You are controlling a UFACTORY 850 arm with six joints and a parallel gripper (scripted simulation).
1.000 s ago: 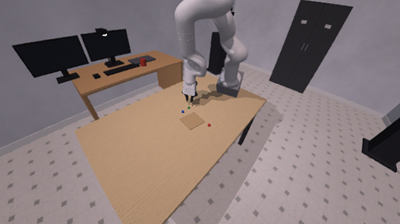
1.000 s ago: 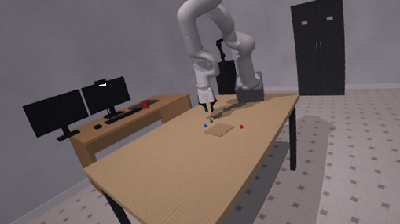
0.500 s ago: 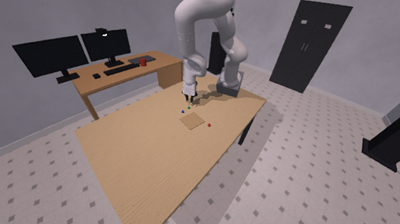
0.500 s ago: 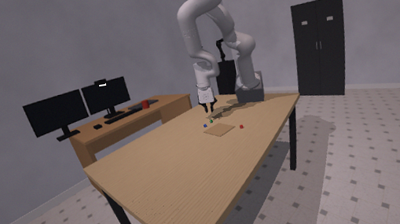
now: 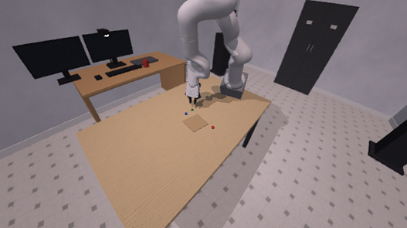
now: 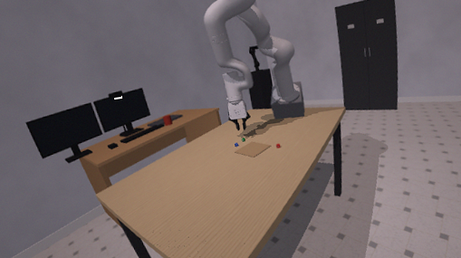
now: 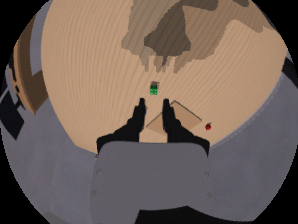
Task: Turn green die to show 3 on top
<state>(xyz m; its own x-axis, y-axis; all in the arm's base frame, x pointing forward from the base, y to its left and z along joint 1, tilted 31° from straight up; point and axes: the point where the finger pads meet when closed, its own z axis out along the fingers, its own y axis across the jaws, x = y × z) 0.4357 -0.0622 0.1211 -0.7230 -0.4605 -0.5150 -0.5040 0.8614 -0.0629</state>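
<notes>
A: We see the small green cube die [image 7: 154,87] on the bare wood-grain table [image 5: 150,170], just off the flat tan square mat [image 5: 195,122].

B: Our black two-finger gripper [image 7: 153,120] hangs above it, jaws part-spread, pinching nothing. Blue die [image 5: 185,114] nearby; red die [image 5: 213,128] beyond the mat.

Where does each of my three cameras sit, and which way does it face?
Top: high, looking down at the wooden table; whole white arm shows.
Exterior: room-level, beyond the table's far end; arm and gripper above the small green die.
Wrist: looks down past the partly open black fingers.
All three share the square tan mat.
</notes>
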